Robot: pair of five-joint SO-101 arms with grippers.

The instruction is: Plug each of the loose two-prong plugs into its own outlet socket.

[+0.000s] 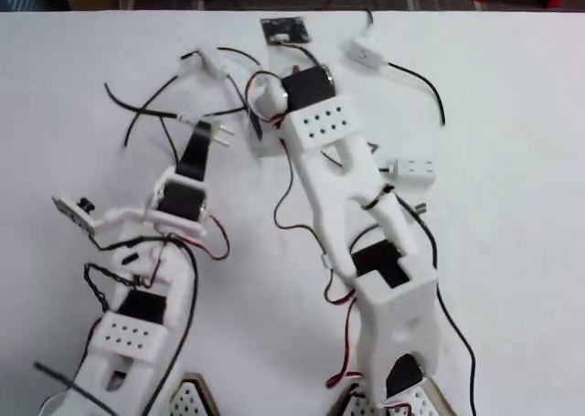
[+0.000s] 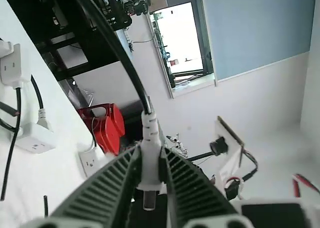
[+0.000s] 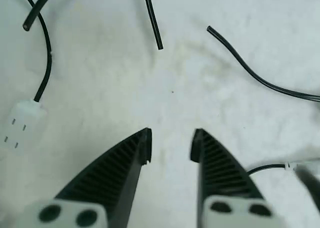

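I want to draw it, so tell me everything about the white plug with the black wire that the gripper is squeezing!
The small white plastic plug is smooth and slim, narrowing to a neck where a glossy black cable comes out and curves away. It is pinched on both sides between the dark ribbed fingers of the left gripper, and nothing else touches it. Its prongs cannot be made out clearly.

**Three cameras, one worktop**

The high view looks steeply down on the white worktop [image 1: 512, 251] from above the arms' bases. The left wrist view tilts up past the left gripper [image 2: 150, 155] toward a window [image 2: 182, 42] and the red stool [image 2: 107, 125], which also shows at the high view's far edge. The right wrist view looks down at the worktop from close above, past the right gripper [image 3: 170, 143].
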